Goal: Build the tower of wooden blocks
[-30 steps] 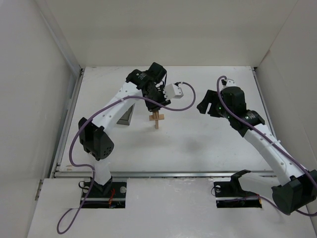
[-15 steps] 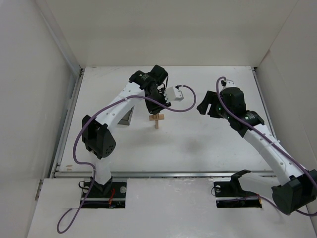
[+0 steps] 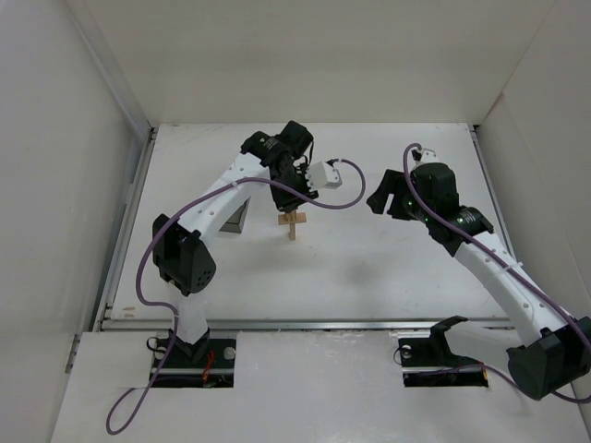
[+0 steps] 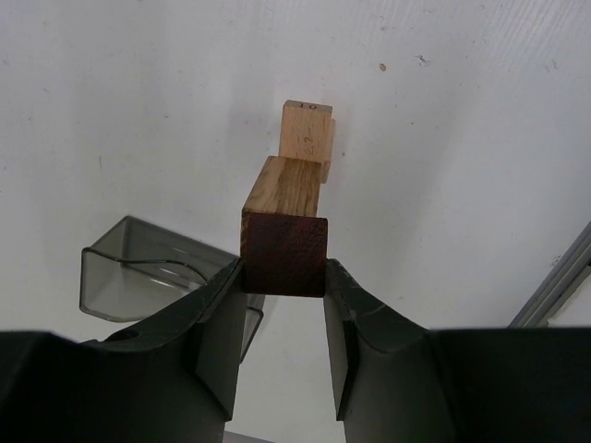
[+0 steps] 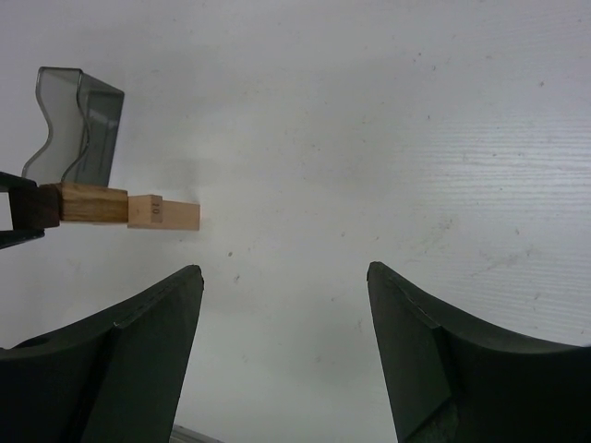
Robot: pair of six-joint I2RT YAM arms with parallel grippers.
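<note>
One dark translucent grey box (image 3: pixel 233 220) at the left of the white bench (image 3: pixel 369 268), lying on its side with the opening turned toward the left wrist camera. Only its own curved walls visible through that opening.

Just right of the box, near but apart from it, the wood block tower (image 3: pixel 294 225) in the middle of the bench. From above, a tiny pale cross shape.

Directly over the tower, the left end effector (image 3: pixel 294 207), clenched on the dark reddish-brown block (image 4: pixel 284 254). One of its black fingers (image 4: pixel 217 323) pressed flat against each side face.

In line with that dark block and touching it, one mid-brown block (image 4: pixel 286 185). Beyond that, one pale tan block (image 4: pixel 307 137) bearing a small pencilled mark.

Counted from the two wrist views: at least four wooden pieces, two of them pale. The second pale piece behind the marked one.

Well to the right of the tower, the right end effector (image 3: pixel 383 194), released. Its two fingers (image 5: pixel 138 332) spread wide, with white bench showing between them, and the tower and the grey box off to their left in the right wrist view.
</note>
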